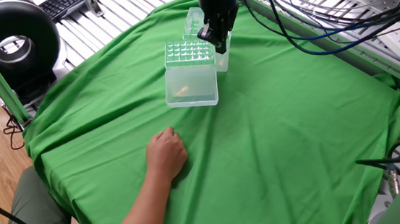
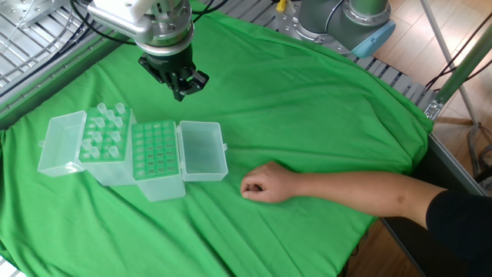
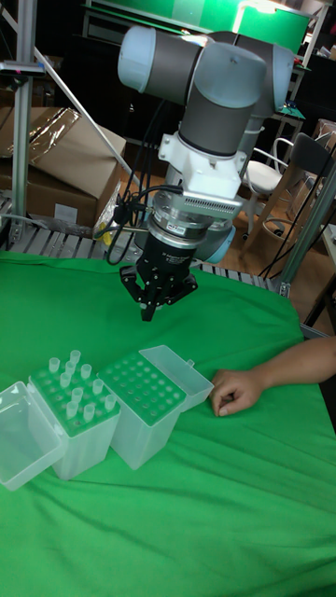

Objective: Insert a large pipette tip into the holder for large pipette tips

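The holder for large pipette tips [image 2: 157, 150] [image 3: 142, 396] [image 1: 189, 53] stands on the green cloth, its greenish grid top bare of tips and its clear lid [image 2: 202, 151] lying open beside it. Against it stands a second translucent box [image 2: 104, 135] with several large pipette tips [image 3: 75, 378] upright in it. My gripper [image 2: 183, 91] [image 3: 147, 312] [image 1: 219, 43] hangs above the cloth just behind the two boxes. Its fingers look shut, and I make out no tip between them.
A person's hand [image 2: 265, 185] [image 1: 166, 153] rests as a fist on the cloth in front of the holder's lid, the forearm running off to the table's edge. Metal rails and cables [image 1: 323, 29] run along the back of the table.
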Available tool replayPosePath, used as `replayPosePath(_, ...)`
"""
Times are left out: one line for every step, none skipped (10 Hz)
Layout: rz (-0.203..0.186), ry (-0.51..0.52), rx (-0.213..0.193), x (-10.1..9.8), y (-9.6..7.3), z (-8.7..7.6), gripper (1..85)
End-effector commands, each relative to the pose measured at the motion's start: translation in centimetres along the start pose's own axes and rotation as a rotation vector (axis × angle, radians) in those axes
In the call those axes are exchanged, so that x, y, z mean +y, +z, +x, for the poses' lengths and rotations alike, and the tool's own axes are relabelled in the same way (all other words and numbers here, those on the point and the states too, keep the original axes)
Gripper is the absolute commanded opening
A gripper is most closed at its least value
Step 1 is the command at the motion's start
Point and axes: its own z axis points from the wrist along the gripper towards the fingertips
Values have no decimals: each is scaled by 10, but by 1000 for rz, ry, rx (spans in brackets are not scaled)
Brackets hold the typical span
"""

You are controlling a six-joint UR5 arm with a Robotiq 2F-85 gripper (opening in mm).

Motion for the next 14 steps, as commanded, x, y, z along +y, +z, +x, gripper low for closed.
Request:
replayPosePath(52, -34, -8, -13, -3, -3, 10)
replayPosePath(52, -25, -9, -13, -3, -3, 10)
replayPosePath(50, -38, -32, -12, -3, -9, 10)
replayPosePath(13, -41, -59, -2, -3, -16, 10)
replayPosePath(-61, 6, -77, 17, -4, -21, 10)
replayPosePath(-78, 44, -77, 21, -5, -21, 17)
replayPosePath(-56, 49, -29, 15, -3, -8, 93)
replayPosePath(-70, 62, 5, 19, -4, 0, 223)
replayPosePath(-49, 80, -35, 13, -3, -10, 223)
replayPosePath(-63, 81, -37, 17, -4, -11, 293)
replayPosePath(-53, 101, -59, 14, -4, -16, 300)
replayPosePath(-49, 91, -58, 13, -4, -16, 290)
replayPosePath(-24, 18, -53, 7, -3, -14, 273)
replayPosePath(-33, -54, -49, -2, -5, -15, 310)
